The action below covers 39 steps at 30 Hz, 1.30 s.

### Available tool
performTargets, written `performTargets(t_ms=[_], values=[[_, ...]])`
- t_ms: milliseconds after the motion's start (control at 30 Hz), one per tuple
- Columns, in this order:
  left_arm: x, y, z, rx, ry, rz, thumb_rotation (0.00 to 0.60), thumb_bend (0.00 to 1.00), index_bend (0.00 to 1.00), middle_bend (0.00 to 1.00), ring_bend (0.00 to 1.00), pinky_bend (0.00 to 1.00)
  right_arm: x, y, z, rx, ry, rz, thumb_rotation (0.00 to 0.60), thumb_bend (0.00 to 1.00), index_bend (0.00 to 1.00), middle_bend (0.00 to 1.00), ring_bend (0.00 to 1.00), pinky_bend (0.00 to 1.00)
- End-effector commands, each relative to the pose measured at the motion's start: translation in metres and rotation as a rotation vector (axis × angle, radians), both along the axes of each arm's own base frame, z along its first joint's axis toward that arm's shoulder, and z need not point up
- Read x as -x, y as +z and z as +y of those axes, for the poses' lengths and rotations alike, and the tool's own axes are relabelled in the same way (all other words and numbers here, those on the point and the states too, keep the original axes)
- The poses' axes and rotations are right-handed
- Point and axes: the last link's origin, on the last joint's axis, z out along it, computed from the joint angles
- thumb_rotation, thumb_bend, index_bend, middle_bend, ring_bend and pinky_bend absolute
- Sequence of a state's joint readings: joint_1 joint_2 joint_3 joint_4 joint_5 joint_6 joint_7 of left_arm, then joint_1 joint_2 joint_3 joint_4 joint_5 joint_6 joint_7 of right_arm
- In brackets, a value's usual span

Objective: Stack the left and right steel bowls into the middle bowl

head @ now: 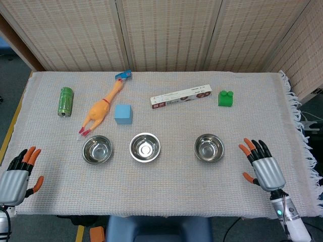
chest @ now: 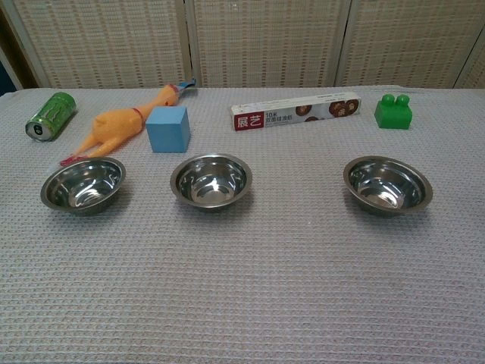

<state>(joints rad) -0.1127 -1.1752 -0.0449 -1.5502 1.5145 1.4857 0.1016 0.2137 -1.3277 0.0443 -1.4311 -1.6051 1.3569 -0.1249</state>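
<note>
Three steel bowls stand in a row on the woven cloth: the left bowl (head: 97, 149) (chest: 82, 185), the middle bowl (head: 145, 147) (chest: 211, 180) and the right bowl (head: 209, 147) (chest: 387, 184). All three are empty and apart from each other. My left hand (head: 16, 174) hovers at the table's front left corner, fingers spread, holding nothing. At the front right, a little right of the right bowl, my right hand (head: 263, 165) is spread with nothing in it. Neither hand shows in the chest view.
Behind the bowls lie a green can (head: 65, 101), a rubber chicken (head: 102, 109), a blue cube (head: 123, 114), a long printed box (head: 181, 96) and a green block (head: 225, 98). The cloth's fringed edge (head: 298, 121) runs down the right side.
</note>
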Motion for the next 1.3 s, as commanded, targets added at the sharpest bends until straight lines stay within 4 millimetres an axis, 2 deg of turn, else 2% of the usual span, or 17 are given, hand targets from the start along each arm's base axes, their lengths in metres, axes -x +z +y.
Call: performTargets(t_ms=[33, 267, 600, 867, 1033, 1133, 1300], values=[[0.001, 0.0, 0.002, 0.007, 0.001, -0.004, 0.6, 0.4, 0.0, 0.0, 0.0, 0.14, -0.016, -0.033, -0.02, -0.048, 0.101, 0.061, 0.6, 0.11, 0.29, 0.0, 0.0, 0.0], [0.002, 0.003, 0.002, 0.014, 0.007, -0.017, 0.6, 0.4, 0.0, 0.0, 0.0, 0.14, -0.033, -0.078, -0.035, -0.107, 0.154, 0.122, 0.6, 0.15, 0.35, 0.0, 0.0, 0.0], [0.004, 0.006, 0.0, 0.009, 0.015, -0.025, 0.6, 0.4, 0.0, 0.0, 0.0, 0.14, -0.028, -0.112, -0.063, -0.105, 0.113, 0.165, 0.6, 0.25, 0.43, 0.0, 0.0, 0.0], [0.006, 0.01, 0.001, 0.002, 0.022, -0.034, 0.6, 0.41, 0.0, 0.0, 0.0, 0.14, -0.03, -0.125, -0.071, -0.094, 0.126, 0.148, 0.6, 0.36, 0.56, 0.0, 0.0, 0.0], [0.006, 0.01, 0.0, 0.004, 0.019, -0.037, 0.6, 0.41, 0.0, 0.0, 0.0, 0.14, -0.036, -0.125, -0.07, -0.066, 0.167, 0.12, 0.6, 0.4, 0.65, 0.05, 0.0, 0.0], [0.006, 0.01, 0.0, 0.003, 0.02, -0.039, 0.6, 0.41, 0.0, 0.0, 0.0, 0.14, -0.044, -0.121, -0.071, -0.045, 0.207, 0.098, 0.6, 0.4, 0.67, 0.06, 0.0, 0.0], [0.007, 0.01, 0.001, 0.004, 0.024, -0.038, 0.6, 0.41, 0.0, 0.0, 0.0, 0.14, -0.071, -0.112, -0.076, 0.001, 0.282, 0.043, 0.6, 0.4, 0.67, 0.06, 0.0, 0.0]])
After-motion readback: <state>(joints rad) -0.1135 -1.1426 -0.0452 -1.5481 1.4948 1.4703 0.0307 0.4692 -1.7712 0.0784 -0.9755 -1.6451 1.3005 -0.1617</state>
